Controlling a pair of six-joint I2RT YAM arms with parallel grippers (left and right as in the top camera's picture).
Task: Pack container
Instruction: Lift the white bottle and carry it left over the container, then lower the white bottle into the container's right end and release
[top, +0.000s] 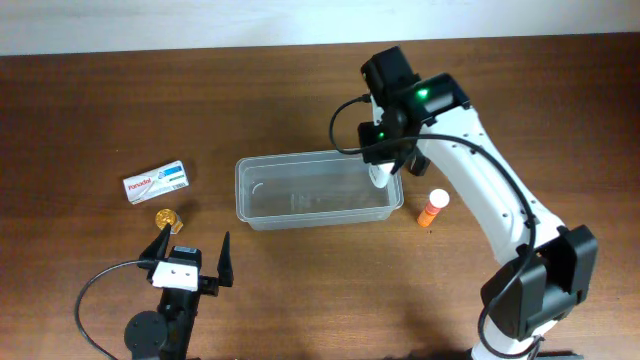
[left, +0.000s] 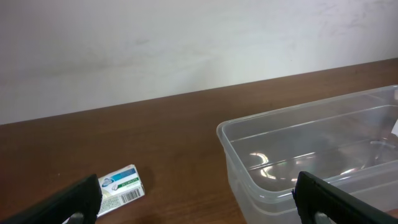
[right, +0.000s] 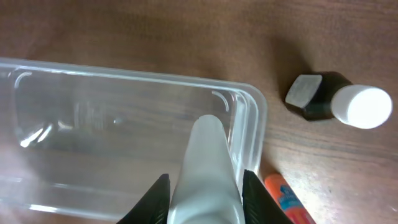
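White bottle (right: 205, 155), pinched in right claw (right: 206, 199), hangs over container's (right: 258, 118) right end; left claw (top: 193, 245) spread.

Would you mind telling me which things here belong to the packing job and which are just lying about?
In use: container, white bottle, right gripper.
Lying about, untouched: Panadol box, orange tube, gold round item, dark bottle.

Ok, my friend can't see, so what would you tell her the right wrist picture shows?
The right gripper is shut on a white bottle, holding it over one end of the clear container. Outside it on the brown table lie an orange tube and a small dark bottle with a white cap.
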